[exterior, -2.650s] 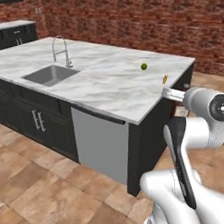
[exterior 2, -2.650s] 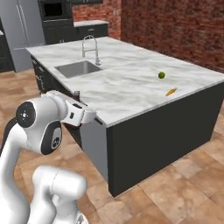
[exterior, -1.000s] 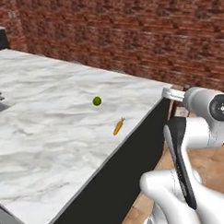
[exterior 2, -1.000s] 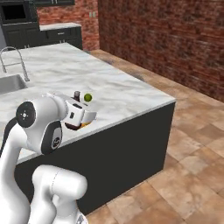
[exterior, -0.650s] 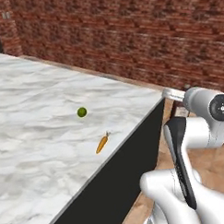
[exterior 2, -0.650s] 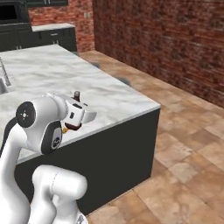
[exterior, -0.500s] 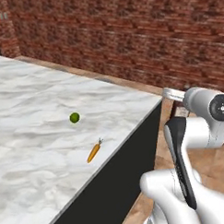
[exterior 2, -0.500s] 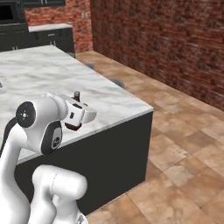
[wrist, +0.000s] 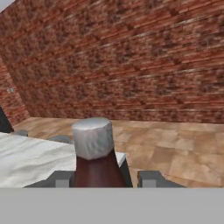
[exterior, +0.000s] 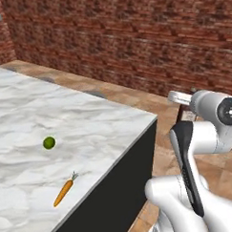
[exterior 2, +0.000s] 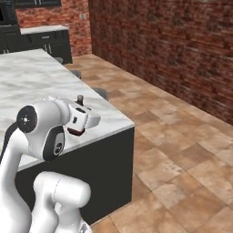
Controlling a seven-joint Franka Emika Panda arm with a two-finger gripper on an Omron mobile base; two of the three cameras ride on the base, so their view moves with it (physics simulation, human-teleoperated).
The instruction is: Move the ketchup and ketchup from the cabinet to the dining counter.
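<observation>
A lime (exterior: pixel 49 143) and carrot (exterior: pixel 63 192) lay near the counter (exterior: pixel 104 123) edge, and right of them the gripper (wrist: pixel 103 178) pinched the maroon ketchup (wrist: pixel 97 165) by its body just off the counter's corner, so releasing here would likely drop it to the floor.

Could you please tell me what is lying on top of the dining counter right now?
On the dining counter, the left base view shows a small green ball and a carrot. The robot's body covers part of the top in the right base view.
</observation>
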